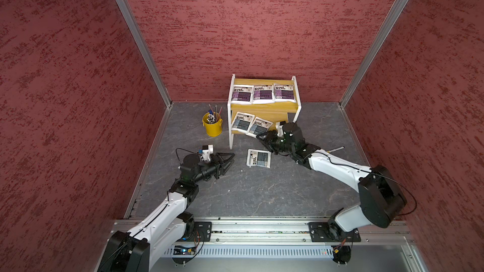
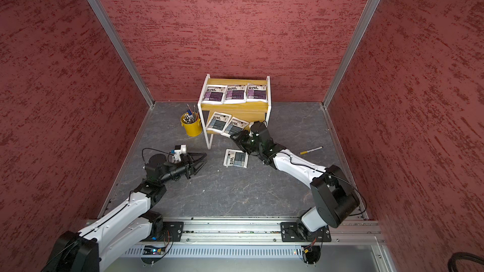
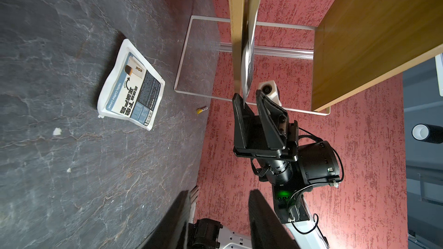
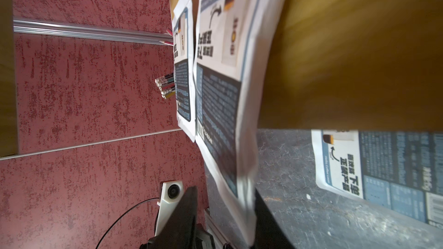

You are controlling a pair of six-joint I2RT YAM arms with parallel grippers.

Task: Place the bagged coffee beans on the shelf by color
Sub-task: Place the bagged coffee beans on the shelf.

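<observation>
One blue-grey pouch (image 1: pixel 259 126) at right gripper (image 3: pixel 248 95), on shelf (image 1: pixel 264 107) lower board.
Overhanging shelf's front edge, corner between parted jaws; left gripper (image 1: pixel 232 159) likewise parted, empty, in front of shelf.

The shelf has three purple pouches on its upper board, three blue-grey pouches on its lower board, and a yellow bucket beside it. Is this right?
Not quite. Both top views show only two blue-grey pouches on the shelf's lower board; the third blue-grey pouch lies on the table. The purple pouches and the yellow bucket are as you say.
</observation>
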